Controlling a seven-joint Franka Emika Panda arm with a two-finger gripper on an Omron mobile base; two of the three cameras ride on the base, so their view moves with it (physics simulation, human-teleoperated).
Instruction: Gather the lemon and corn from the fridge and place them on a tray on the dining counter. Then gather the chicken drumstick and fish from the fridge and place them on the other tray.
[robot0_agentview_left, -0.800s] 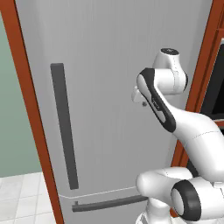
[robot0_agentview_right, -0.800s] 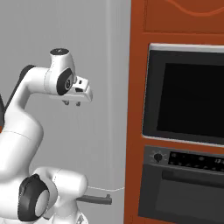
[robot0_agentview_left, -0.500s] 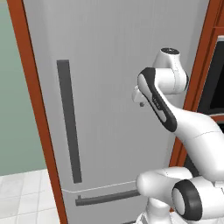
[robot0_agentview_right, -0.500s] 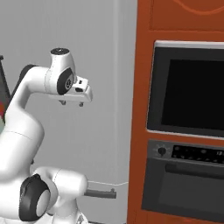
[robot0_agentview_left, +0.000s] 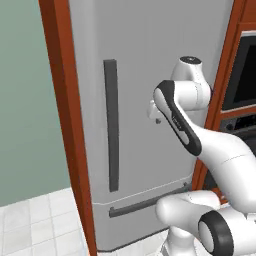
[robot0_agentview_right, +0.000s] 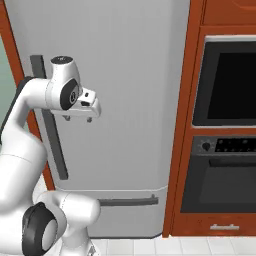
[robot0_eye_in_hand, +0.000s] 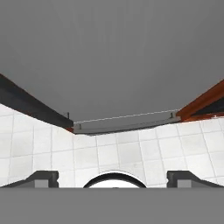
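The fridge (robot0_agentview_left: 150, 75) stands closed, grey door face to the robot; the lemon, corn, chicken drumstick and fish cannot be seen behind that shut door, and neither tray is in sight. The gripper (robot0_agentview_right: 77, 118) hangs in front of the upper door, pointing down, apart from the door surface as far as the right base view shows; in the hand view its two dark fingertips (robot0_eye_in_hand: 41, 178) sit far apart at the bottom corners, so the jaws stand wide with nothing between them. The vertical handle (robot0_agentview_left: 112, 125) runs down the left part of the door; the horizontal drawer handle (robot0_agentview_left: 147, 200) lies below it near the seam. The hand view looks down the door to its lower edge (robot0_eye_in_hand: 127, 122) and the white floor tiles (robot0_eye_in_hand: 144, 153). Compared with the earlier frames, the whole scene has slid rightwards in the left base view and the wall oven (robot0_agentview_right: 225, 85) now sits further right and fuller in the right base view, with the fridge handle newly showing beside the arm there; the whole picture shifts, so the base has driven, not the furniture; the arm's pose against the base looks much the same. Red-brown cabinet framing (robot0_agentview_left: 62, 100) borders the fridge on both sides; a green wall (robot0_agentview_left: 25, 100) lies to the left.
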